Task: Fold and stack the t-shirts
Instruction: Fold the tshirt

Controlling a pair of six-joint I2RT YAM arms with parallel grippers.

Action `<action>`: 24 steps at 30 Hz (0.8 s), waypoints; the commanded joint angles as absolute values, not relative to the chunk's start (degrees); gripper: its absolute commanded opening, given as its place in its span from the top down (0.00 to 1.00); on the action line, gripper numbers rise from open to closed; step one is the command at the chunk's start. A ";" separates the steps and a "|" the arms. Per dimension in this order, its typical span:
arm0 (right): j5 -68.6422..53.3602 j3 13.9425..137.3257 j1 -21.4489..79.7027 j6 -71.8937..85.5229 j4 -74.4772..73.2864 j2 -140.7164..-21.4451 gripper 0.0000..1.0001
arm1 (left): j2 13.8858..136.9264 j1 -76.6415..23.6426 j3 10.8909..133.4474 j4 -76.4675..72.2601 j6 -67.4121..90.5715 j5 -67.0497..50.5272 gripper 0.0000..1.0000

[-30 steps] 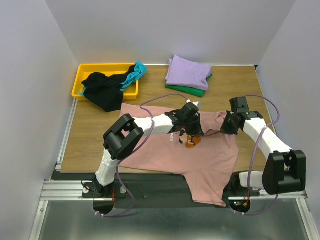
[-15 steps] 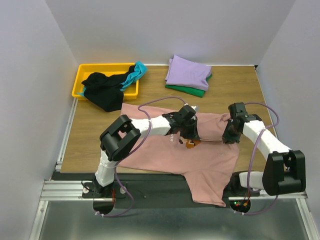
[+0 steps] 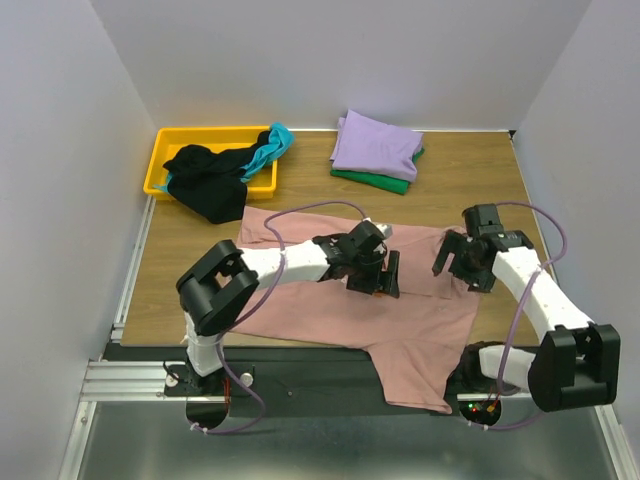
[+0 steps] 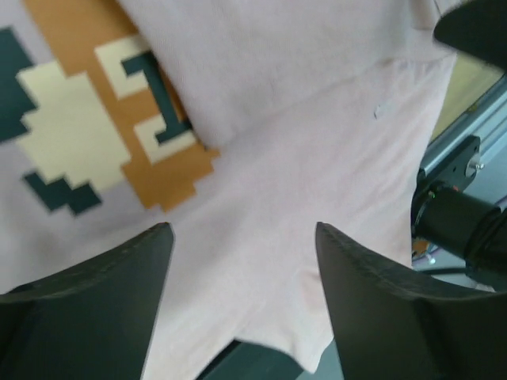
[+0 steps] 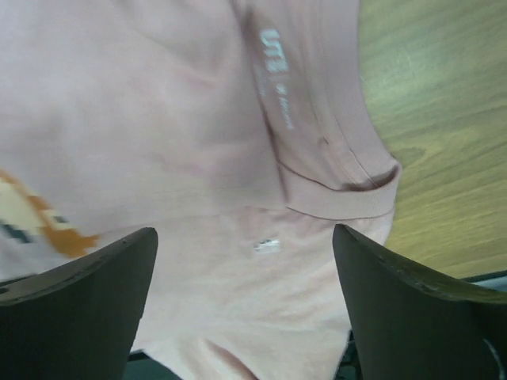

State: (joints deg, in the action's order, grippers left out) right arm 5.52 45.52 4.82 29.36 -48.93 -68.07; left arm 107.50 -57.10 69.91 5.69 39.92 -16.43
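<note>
The dusty-pink t-shirt (image 3: 420, 325) lies spread on the table with its far part folded over toward me, one sleeve hanging off the near edge. Above the fold line at the shirt's middle hovers my left gripper (image 3: 386, 275), open and empty. In the left wrist view the pixel print (image 4: 119, 134) shows partly under the folded layer, beyond the left gripper (image 4: 242, 305). My right gripper (image 3: 461, 264) is open above the shirt's right side; in its wrist view the right gripper (image 5: 245, 305) looks down on the collar (image 5: 341, 194). A folded lavender t-shirt (image 3: 375, 143) sits on a green t-shirt (image 3: 372, 181).
A yellow bin (image 3: 168, 146) at the back left holds a black t-shirt (image 3: 208, 182) spilling over its rim and a teal t-shirt (image 3: 272, 143). White walls enclose the table on three sides. A metal rail (image 3: 320, 378) runs along the near edge.
Both grippers carried the shirt's far edge toward me and then opened, letting the cloth go. The folded layer now lies flat over an edge of the print.
</note>
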 commanded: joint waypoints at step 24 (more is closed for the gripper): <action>6.32 65.83 4.13 25.93 -23.56 -100.63 0.00 | 101.07 -24.09 62.93 0.44 35.16 5.28 0.03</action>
State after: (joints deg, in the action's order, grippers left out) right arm 2.79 63.66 4.82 26.76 -26.28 -98.21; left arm 98.54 -26.35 63.75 2.39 36.42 5.06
